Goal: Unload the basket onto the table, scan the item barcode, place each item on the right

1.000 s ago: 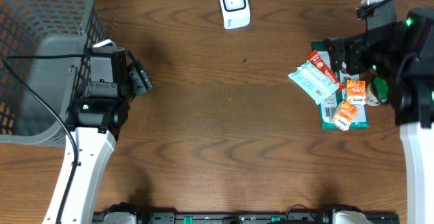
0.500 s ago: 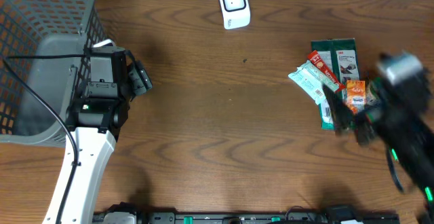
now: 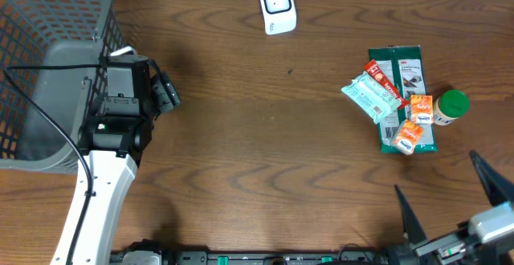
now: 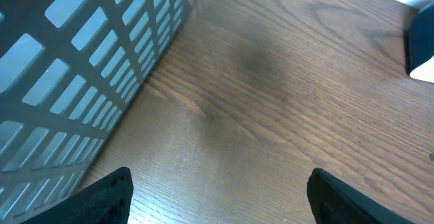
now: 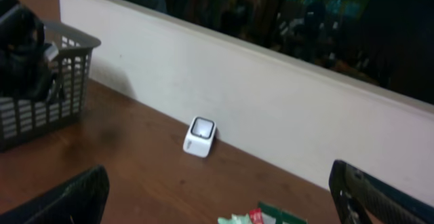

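While left gripper (image 3: 170, 95) hangs by the basket (image 3: 48, 24), jaws wide open and empty, right gripper (image 3: 434, 172) gapes too, touching nothing. Packets (image 3: 377, 96) lie piled on desk (image 3: 241, 136), overlapping.

Brown wood-grain table (image 3: 241, 136), grey lattice basket (image 3: 32, 16), white scanner (image 3: 277, 6), dark green packet (image 3: 408, 66), orange sachets (image 3: 422, 106), green-lidded jar (image 3: 452, 104), pale blue-and-red pouch (image 3: 368, 95).
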You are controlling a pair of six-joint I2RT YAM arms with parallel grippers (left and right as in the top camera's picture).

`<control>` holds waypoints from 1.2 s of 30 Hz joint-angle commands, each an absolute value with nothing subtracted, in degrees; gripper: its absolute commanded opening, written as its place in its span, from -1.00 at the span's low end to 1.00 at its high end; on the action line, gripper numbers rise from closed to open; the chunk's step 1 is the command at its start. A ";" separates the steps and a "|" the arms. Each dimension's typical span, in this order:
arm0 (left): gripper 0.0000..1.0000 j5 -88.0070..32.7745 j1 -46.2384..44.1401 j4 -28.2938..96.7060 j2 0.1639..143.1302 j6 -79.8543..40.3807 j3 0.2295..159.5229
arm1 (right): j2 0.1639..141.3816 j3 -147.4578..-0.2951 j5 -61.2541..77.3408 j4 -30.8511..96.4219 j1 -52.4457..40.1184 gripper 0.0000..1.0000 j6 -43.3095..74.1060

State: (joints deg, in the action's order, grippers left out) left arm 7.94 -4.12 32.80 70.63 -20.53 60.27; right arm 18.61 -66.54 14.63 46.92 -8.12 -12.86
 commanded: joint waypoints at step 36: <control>0.66 9.06 -3.88 32.77 70.74 -19.84 60.01 | 0.27 -0.27 8.25 -15.59 3.38 0.98 -2.15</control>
